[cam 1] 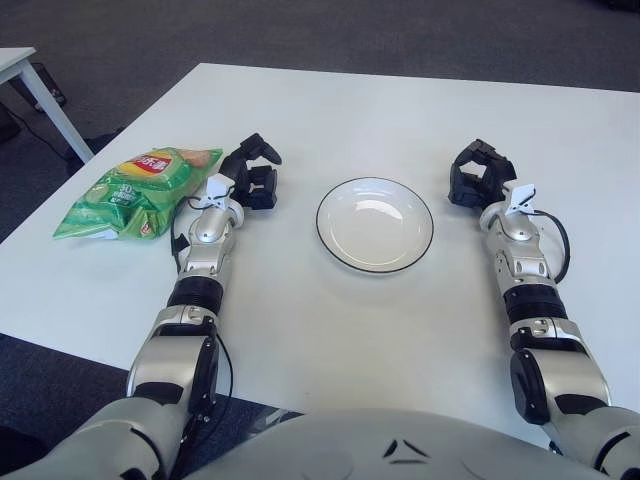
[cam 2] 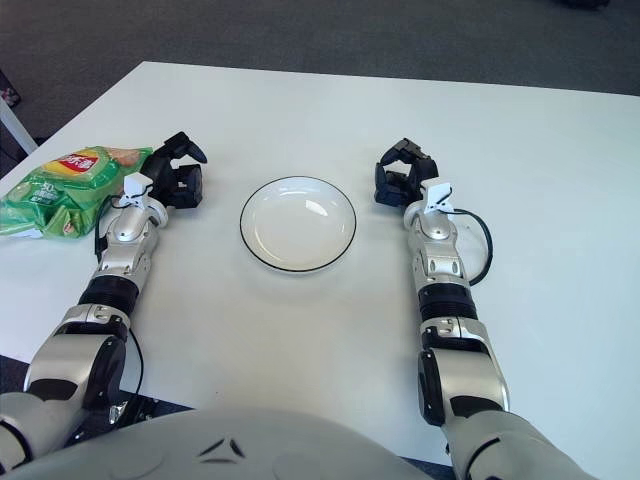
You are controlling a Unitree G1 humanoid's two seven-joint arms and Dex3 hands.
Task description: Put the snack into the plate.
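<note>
- Green foil is what catches the eye first: the snack bag [cam 1: 135,193] lies flat on the white table [cam 1: 330,330], near the table's left edge, with a red logo patch toward its far end and a picture of pale chips printed beside it.
- The bag sits on the bare tabletop, well apart from the plate [cam 1: 375,224] and to the left of it.
- The plate is a round white dish with a thin dark rim, set about midway between the two arms, and nothing lies in it.
- The left hand [cam 1: 250,176] shows just beside the bag's right edge, between bag and plate. Its dark fingers are loosely curled with a gap between them, and they hold nothing. Whether a fingertip touches the bag I cannot tell from here.
- The right hand [cam 2: 403,176] shows just to the right of the plate, close to its rim but apart from it. Its fingers are bent inward in a relaxed way and grasp nothing.
- Both silver forearms stretch forward over the table from the robot's body, roughly parallel, one on each side of the plate.
- A black cable loops beside the right wrist.
- Beyond the table there is dark grey carpet [cam 1: 300,30], and the leg of another white table [cam 1: 45,95] shows at the far left.
</note>
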